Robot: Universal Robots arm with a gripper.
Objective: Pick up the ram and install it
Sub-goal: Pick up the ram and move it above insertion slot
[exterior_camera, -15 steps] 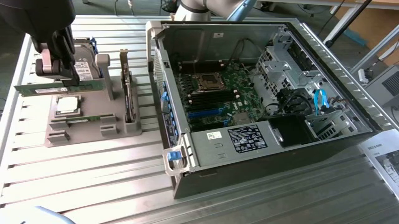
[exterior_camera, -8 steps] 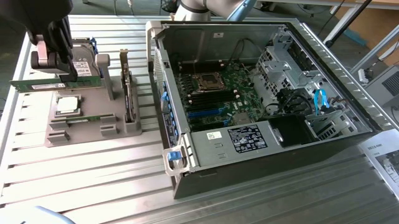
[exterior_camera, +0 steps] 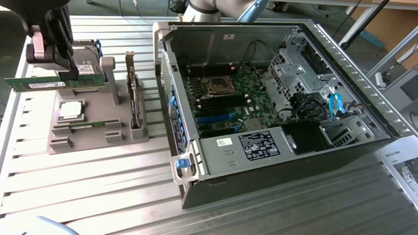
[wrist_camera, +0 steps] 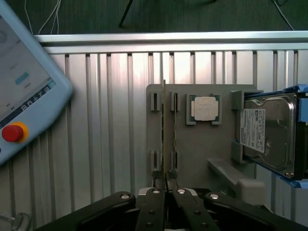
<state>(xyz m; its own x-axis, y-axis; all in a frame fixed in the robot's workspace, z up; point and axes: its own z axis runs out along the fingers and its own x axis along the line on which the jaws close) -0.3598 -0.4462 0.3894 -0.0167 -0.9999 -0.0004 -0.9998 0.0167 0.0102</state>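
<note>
Gripping the ram on its flat faces, the gripper is closed on it and holds it level above the grey fixture, well apart from the open computer case. So thin a pinch could let it twist or slip, I judge, leaving it skewed for its slot. It is a long, narrow green stick with a white label.

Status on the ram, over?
Gripper shut on ram. Ram held above holder, not yet in case. Card upright in holder.
</note>
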